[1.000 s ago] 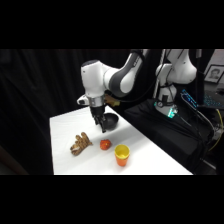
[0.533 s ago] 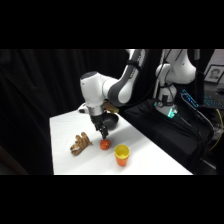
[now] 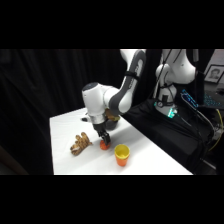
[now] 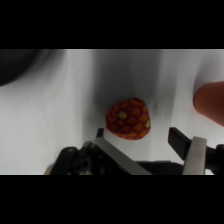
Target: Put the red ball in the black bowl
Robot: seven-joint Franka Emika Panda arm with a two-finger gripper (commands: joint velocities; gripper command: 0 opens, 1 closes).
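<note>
The red ball lies on the white table between a tan lumpy object and a yellow cup. In the wrist view the red ball shows yellow spots and sits just ahead of the gap between my fingers. My gripper is low, right over the ball, and open; one finger stands at the ball's left and the other off to its right, neither touching it. The black bowl is behind the arm, mostly hidden; its dark rim shows at the wrist view's upper left.
A yellow-orange cup stands just right of and nearer than the ball; its edge enters the wrist view at the right. The tan lumpy object lies to the ball's left. The table runs on below the cup, out of the picture.
The gripper has moved down to the red ball, and now hangs right over it.
</note>
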